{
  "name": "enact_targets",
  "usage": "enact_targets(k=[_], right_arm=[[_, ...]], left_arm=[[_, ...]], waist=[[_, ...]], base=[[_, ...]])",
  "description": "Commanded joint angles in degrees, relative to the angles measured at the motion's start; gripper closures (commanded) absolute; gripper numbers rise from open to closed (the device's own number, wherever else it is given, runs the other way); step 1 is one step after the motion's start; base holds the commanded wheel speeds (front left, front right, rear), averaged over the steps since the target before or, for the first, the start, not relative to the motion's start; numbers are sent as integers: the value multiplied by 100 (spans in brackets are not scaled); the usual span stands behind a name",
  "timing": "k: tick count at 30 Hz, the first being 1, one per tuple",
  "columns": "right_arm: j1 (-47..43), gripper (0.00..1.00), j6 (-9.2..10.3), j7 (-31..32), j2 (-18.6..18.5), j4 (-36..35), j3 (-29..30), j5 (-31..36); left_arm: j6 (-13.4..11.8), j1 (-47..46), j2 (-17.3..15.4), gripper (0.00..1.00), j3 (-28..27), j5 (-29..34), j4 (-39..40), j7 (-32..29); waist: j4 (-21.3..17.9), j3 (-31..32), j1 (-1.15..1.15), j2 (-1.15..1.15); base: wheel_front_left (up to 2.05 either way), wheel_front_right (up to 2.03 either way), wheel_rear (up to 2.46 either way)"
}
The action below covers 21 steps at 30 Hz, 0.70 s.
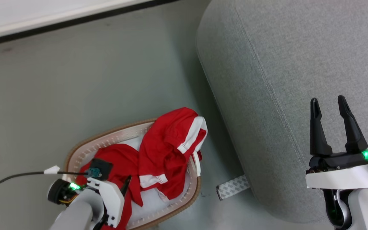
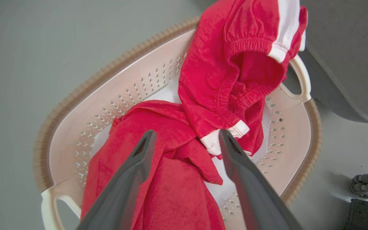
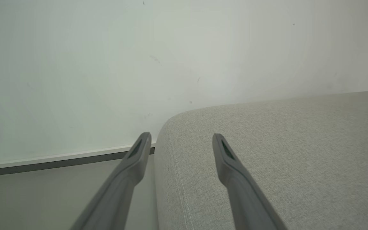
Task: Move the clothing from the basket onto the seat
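Seat (image 1: 283, 95): big light grey sofa, rounded edge, fills the right of the head view, nothing on the part in view. Floor (image 1: 91, 80): grey-green, white wall (image 3: 139, 64) with dark skirting behind. Basket (image 1: 75, 153): cream, perforated, brown rim, on the floor just beside the seat's edge, not touching it as far as I can tell. Clothing (image 1: 168, 150): 2 red pieces, both in the basket. Waistband piece (image 2: 235, 64) is draped up over the rim on the seat side, white bands showing; flat piece (image 2: 164, 179) lies lower, over a white cloth (image 2: 168, 92) on the basket bottom. Left pincer (image 2: 186, 134): open, down over the basket, fingers straddling the flat piece and a white cuff, nothing clamped; contact with fabric unclear. Right pincer (image 1: 327, 102): open and empty, above the seat, near its edge. Black cable (image 1: 11, 177) runs to the left wrist. Grey patterned strip (image 1: 233, 188) on the floor at the seat base.
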<state>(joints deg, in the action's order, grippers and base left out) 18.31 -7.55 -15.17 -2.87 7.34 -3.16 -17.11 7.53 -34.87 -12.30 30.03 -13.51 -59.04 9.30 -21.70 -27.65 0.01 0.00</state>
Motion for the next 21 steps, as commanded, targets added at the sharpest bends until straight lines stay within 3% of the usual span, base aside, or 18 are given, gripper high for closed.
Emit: enact_targets(k=[1, 6, 15, 21], right_arm=[[90, 0, 12, 3, -5, -32, 27, -29], [205, 0, 12, 3, -3, -73, -33, -169], [311, 0, 12, 3, -2, -113, -98, -332], [393, 0, 12, 3, -3, -142, -147, -429]], left_arm=[[-9, -65, -43, 0, 128, -146, -174, -180], [-9, -439, -255, 0, 640, -328, -619, -681], [-9, -1010, -691, 0, 1175, -289, -1122, -1067], [-9, -1192, -716, 0, 1653, -328, -1198, -1442]], waist=[[-102, -188, -1, 0], [-281, -495, -1, 0], [-570, -1011, -1, 0], [-670, -1264, -1, 0]], base=[[0, 0, 0], [0, 0, 0], [0, 0, 0], [0, 0, 0]])
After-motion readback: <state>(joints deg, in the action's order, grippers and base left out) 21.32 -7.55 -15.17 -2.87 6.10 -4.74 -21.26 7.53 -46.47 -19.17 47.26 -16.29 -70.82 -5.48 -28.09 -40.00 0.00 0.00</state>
